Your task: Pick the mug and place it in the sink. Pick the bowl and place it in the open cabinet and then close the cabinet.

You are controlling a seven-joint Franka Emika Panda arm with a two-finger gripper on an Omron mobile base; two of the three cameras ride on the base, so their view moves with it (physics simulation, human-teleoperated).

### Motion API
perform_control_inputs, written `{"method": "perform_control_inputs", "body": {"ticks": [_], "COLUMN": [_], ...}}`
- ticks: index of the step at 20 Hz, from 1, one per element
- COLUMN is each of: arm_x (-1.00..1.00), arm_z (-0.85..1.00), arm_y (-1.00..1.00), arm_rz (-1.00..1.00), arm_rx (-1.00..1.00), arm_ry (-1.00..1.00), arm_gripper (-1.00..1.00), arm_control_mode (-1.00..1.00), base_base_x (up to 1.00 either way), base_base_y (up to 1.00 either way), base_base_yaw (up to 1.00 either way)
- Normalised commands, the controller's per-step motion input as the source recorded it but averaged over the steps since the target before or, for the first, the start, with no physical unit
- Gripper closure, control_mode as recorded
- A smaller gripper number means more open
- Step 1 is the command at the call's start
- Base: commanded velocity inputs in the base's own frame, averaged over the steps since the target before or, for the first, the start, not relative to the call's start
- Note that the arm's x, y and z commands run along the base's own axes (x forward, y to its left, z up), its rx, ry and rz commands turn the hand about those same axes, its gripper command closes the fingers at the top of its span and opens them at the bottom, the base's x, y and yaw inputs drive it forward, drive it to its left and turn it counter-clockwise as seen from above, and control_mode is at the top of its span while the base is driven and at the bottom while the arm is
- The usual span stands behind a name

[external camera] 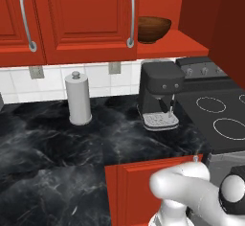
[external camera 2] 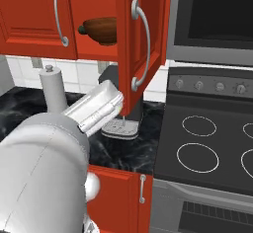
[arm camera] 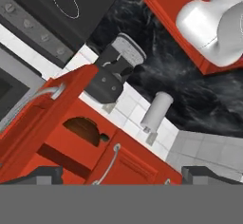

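The wooden bowl (external camera: 154, 28) rests on the red inner shelf of the upper cabinet (external camera: 182, 40), so the placing step reads as complete. The cabinet door (external camera 2: 141, 44) stands swung out, edge-on in the right base view, its curved silver handle (external camera 2: 143, 47) facing the stove (external camera 2: 207, 148); closing it is the step left. The gripper (arm camera: 121, 174), seen in the hand view, shows its two dark finger tips set far apart with nothing between them, and looks toward the door and the bowl behind it. Below the cabinet, an espresso machine (external camera: 160, 93) and a paper towel roll (external camera: 78, 99) stand on the black marble counter (external camera: 57, 148). Neither mug nor sink appears in these views, so that part of the task cannot be judged.
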Motion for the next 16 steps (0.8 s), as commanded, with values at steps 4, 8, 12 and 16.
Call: {"method": "perform_control_inputs", "body": {"ticks": [4, 8, 12, 16], "arm_x": [0.39, 0.36, 0.38, 0.48], "arm_z": [-0.08, -0.3, -0.69, -0.55], "arm_y": [-0.45, -0.08, 0.0, 0.0], "arm_rz": [0.12, 0.12, 0.13, 0.13], "arm_rx": [0.14, 0.2, 0.28, 0.27], "arm_ry": [0.0, -0.01, -0.09, -0.19], "arm_gripper": [-1.0, -1.0, -1.0, -1.0], "arm_control_mode": [-1.0, -1.0, -1.0, -1.0], "base_base_x": [0.0, 0.0, 0.0, 0.0], "base_base_y": [0.0, 0.0, 0.0, 0.0], "base_base_yaw": [0.0, 0.0, 0.0, 0.0]}}
